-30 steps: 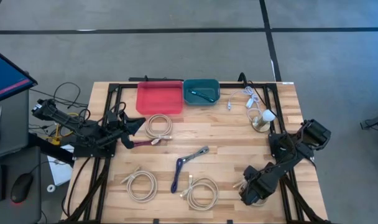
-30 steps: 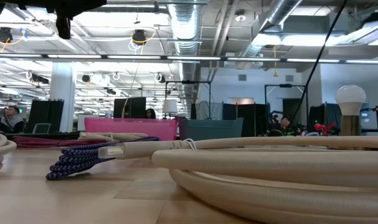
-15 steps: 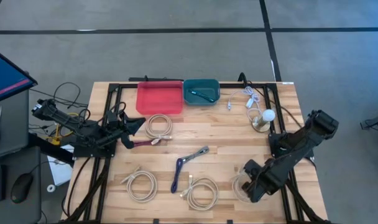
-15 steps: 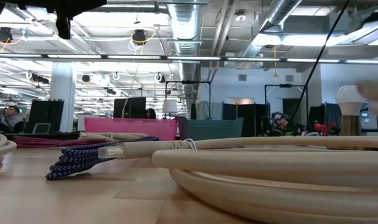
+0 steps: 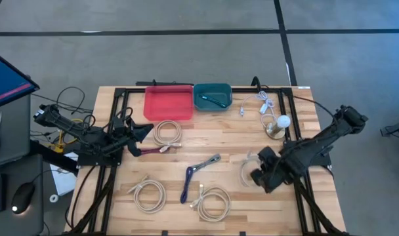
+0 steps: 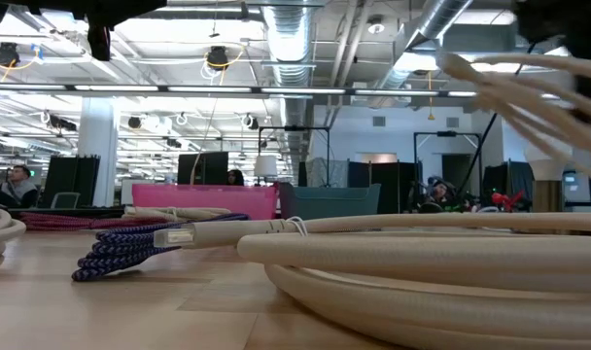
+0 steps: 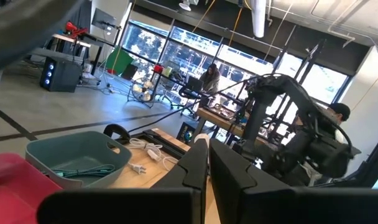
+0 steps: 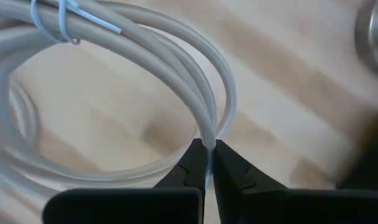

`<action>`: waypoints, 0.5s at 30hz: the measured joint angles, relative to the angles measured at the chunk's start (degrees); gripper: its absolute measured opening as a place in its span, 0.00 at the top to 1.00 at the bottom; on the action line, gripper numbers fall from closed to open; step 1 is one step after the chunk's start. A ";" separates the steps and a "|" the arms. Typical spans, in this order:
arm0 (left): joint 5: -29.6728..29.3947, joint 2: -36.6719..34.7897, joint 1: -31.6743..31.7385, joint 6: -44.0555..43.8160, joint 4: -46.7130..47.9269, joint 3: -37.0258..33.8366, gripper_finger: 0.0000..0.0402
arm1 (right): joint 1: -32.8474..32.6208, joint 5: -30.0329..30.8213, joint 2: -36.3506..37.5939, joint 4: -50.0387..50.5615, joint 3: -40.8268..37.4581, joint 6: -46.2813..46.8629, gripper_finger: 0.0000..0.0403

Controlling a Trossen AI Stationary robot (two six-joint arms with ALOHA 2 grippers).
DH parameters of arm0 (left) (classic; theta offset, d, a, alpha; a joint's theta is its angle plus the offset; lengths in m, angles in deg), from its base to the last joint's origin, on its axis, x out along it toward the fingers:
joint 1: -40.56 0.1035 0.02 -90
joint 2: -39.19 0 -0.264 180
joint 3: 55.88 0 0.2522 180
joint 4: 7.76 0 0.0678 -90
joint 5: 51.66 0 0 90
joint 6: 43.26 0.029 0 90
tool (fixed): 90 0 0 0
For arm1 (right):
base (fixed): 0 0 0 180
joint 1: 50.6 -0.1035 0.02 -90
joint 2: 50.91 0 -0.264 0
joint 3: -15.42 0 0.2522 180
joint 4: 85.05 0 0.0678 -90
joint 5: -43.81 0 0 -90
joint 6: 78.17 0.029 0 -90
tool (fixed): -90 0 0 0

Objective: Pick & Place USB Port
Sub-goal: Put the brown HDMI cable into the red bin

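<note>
Above wooden table (image 5: 232,137), cable coil (image 8: 114,81) in right tool (image 8: 207,163).

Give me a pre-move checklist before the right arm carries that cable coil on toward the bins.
1. Right gripper shut on the white cable coil: ok.
2. Coil lifted off the wooden table: ok, it hangs in the low view.
3. Teal bin open to receive: ok, one cable already inside.
4. Light bulb stand close to the path: not ok.
5. Left gripper parked by the red bin: ok.
</note>
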 joint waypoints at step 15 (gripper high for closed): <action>4.49 0.01 0.00 -1.62 -0.02 0.00 0.90 | 18.84 9.17 1.47 -19.74 5.21 -29.80 1.00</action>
